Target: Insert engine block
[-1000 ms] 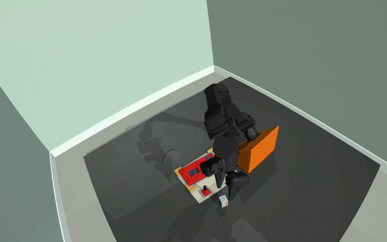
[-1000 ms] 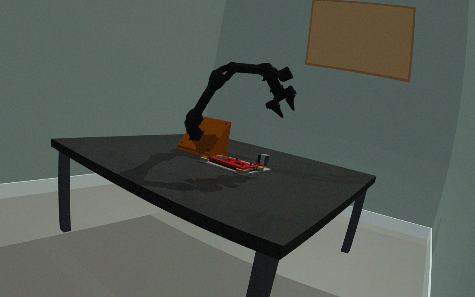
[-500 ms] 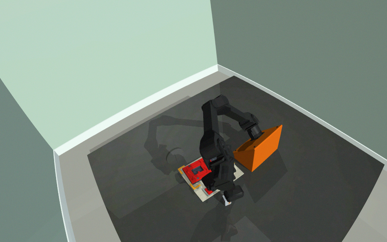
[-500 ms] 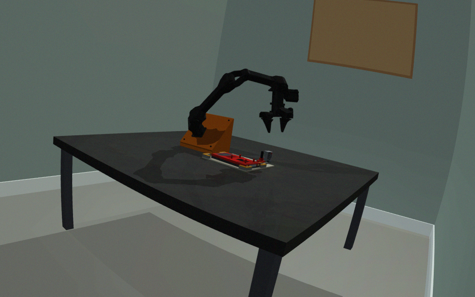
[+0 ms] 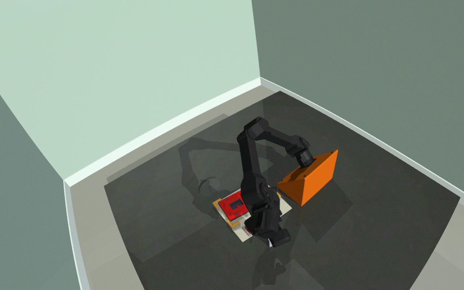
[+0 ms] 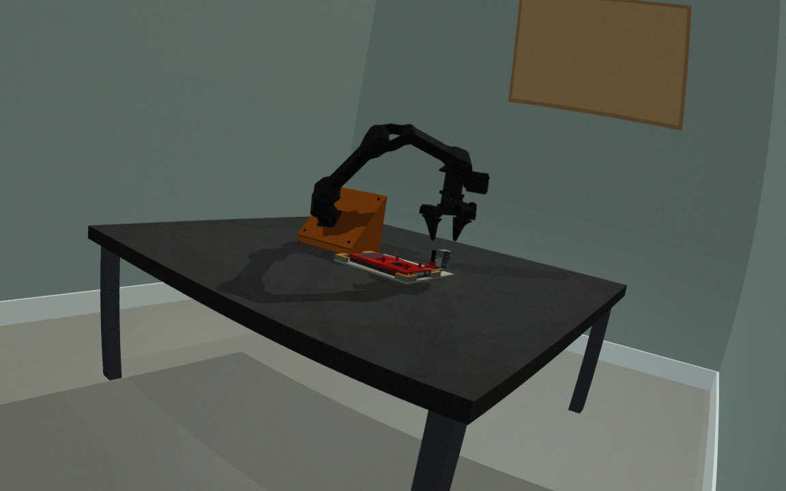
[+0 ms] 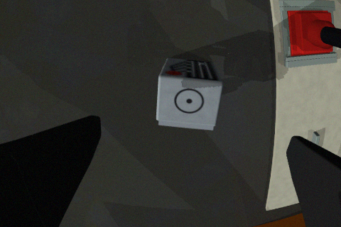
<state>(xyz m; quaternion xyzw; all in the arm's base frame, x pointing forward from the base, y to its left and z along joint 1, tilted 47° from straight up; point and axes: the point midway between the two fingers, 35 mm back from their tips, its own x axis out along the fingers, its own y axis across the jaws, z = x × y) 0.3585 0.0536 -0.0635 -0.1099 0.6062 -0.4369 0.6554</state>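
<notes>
The engine block (image 7: 190, 95) (image 6: 443, 257) is a small grey cube with a circle mark on its near face. It stands on the black table just off the middle of the beige board's (image 7: 303, 118) (image 5: 284, 208) edge. In the top view the arm hides nearly all of it. The red car body (image 5: 225, 210) (image 6: 383, 262) lies flat on the board, its dark opening (image 5: 234, 204) showing beside the arm. My gripper (image 7: 198, 137) (image 6: 445, 234) (image 5: 271, 239) is open and empty, pointing down a little above the block, with a finger on each side.
A small red holder with a black peg (image 7: 308, 33) (image 6: 433, 256) stands on the board next to the block. The orange wedge base (image 5: 309, 176) (image 6: 346, 222) of the arm sits behind the board.
</notes>
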